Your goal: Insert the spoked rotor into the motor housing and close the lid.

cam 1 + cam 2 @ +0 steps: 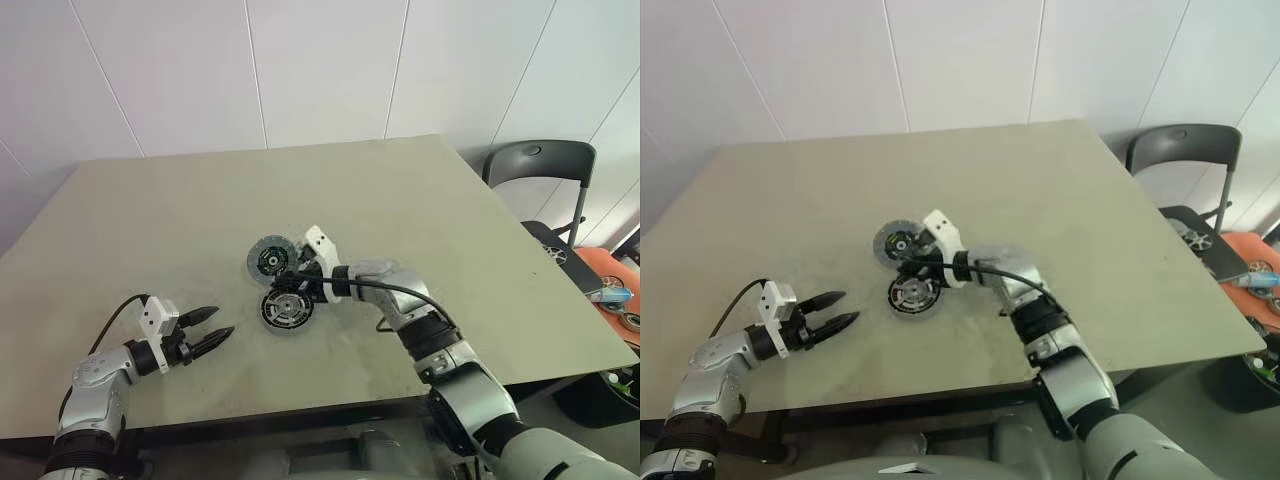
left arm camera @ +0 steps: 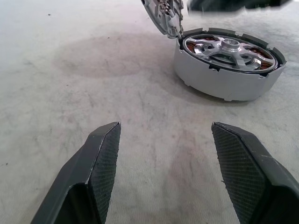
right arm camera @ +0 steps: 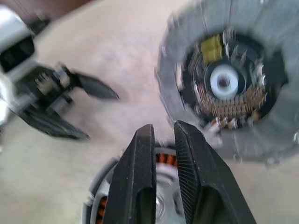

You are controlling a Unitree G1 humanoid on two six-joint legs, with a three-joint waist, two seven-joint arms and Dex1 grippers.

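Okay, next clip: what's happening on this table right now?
A two-armed robot is putting a small motor together on a grey table. The spoked rotor already sits inside the motor housing. The lid is not on yet; it is beside the housing, tilted up against its rim. The right claw, fingers nearly shut, is right at the two parts, though a grip on the lid can't be made out. The left claw is open and holds nothing, off to the side.

my claw pads (image 2: 103, 158): matt black, finely cross-hatched
motor housing (image 2: 224, 77): smooth pale metal wall, copper windings
spoked rotor (image 2: 229, 46): glossy silvery metal
table (image 2: 70, 70): matt, mottled, slightly rough
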